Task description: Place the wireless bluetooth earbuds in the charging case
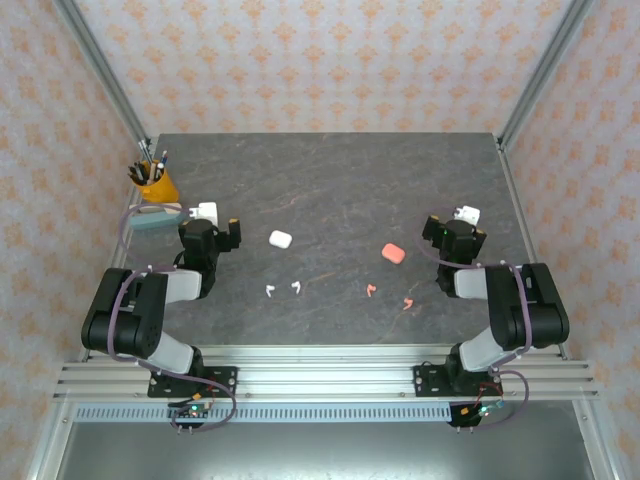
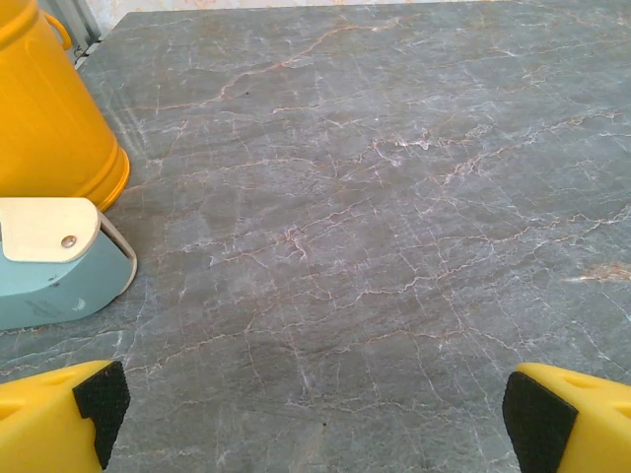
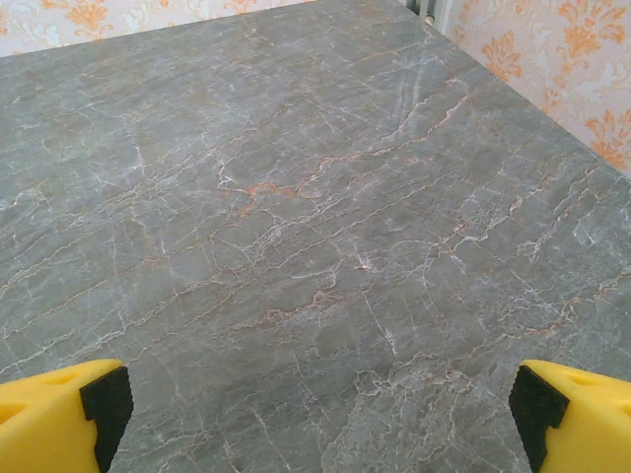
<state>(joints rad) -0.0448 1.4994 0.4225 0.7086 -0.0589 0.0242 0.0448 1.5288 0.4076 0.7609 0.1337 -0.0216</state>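
In the top view, the 2 white earbuds [image 1: 270,290] lie loose on the grey marbled table [image 1: 330,180], just below the centre of the frame and left of the midline. The 2 salmon-pink earbuds [image 1: 371,290] lie apart from them, right of the midline. The white charging case [image 1: 280,239] sits just above the white pair. The salmon-pink charging case [image 1: 393,254] sits just above the pink pair. At this size it cannot be told whether either case lid is raised. The left gripper [image 1: 212,230] is at the left of the frame and the right gripper [image 1: 456,232] at the right, each well apart from the earbuds. Both are released, with jaws spread wide and nothing between them. In the left wrist view, the yellow fingers [image 2: 59,419] with black pads flank bare table. A yellow cup [image 2: 49,108] and a pale blue object [image 2: 59,276] occupy the left edge of that view. In the right wrist view, the fingers [image 3: 59,419] also flank bare table.
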